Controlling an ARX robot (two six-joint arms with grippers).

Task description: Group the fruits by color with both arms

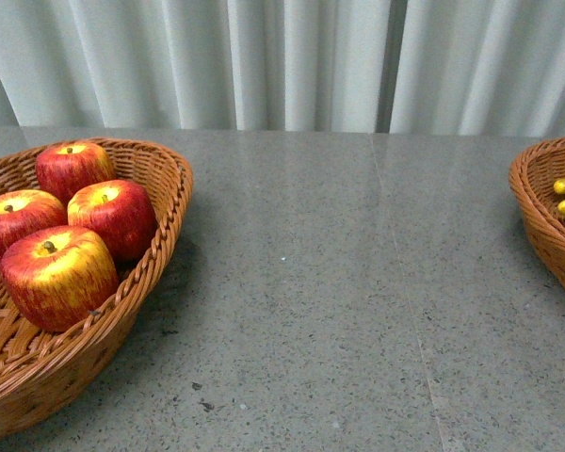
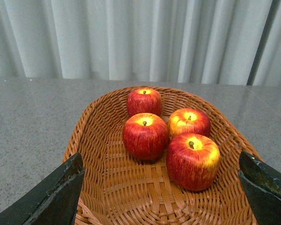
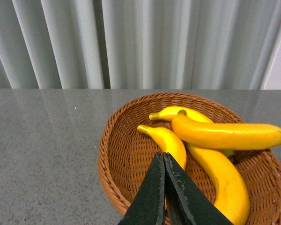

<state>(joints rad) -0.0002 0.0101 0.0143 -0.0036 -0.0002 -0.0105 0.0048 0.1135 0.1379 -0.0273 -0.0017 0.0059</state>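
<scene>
A: The left tool (image 2: 161,187) is spread wide over the apples (image 2: 145,136) in their basket (image 2: 98,140); the right tool (image 3: 164,161) is pressed closed, empty, above the bananas (image 3: 225,136).

B: Nothing lies on the counter (image 1: 339,282), so pull both straight up. Basket edges and both arms are cut off.

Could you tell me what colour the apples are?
Red apples with yellow tops; clearest in the left wrist view.

Two woven wicker baskets (image 1: 174,193) (image 1: 532,212) sit well apart on a speckled grey table (image 1: 339,282), with pale pleated curtains (image 1: 292,61) behind.
</scene>
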